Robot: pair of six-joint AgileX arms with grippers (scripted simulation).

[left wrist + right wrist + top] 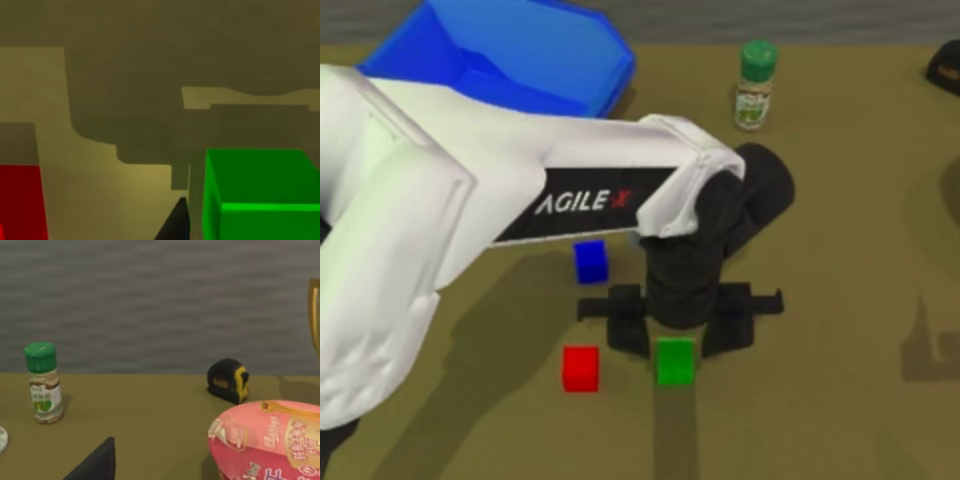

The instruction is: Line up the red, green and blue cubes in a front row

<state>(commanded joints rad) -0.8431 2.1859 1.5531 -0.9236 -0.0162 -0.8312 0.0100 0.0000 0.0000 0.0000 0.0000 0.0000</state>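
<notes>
green cube under the left gripper

green cube (675,361) sits at the front of the table, beside the red cube (581,369); blue cube (590,261) lies behind them. "agile x" reads on the left arm (white shell). left gripper (677,335) hangs just over the green cube, fingers spread either side, not pinching. right arm is out of the top view.

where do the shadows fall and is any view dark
Top view: the left arm's shadow stretches across the table left of the red cube. Left wrist view: blocky shadows behind the green cube. Right wrist view: a soft shadow beside the spice jar. No view is dark.
</notes>
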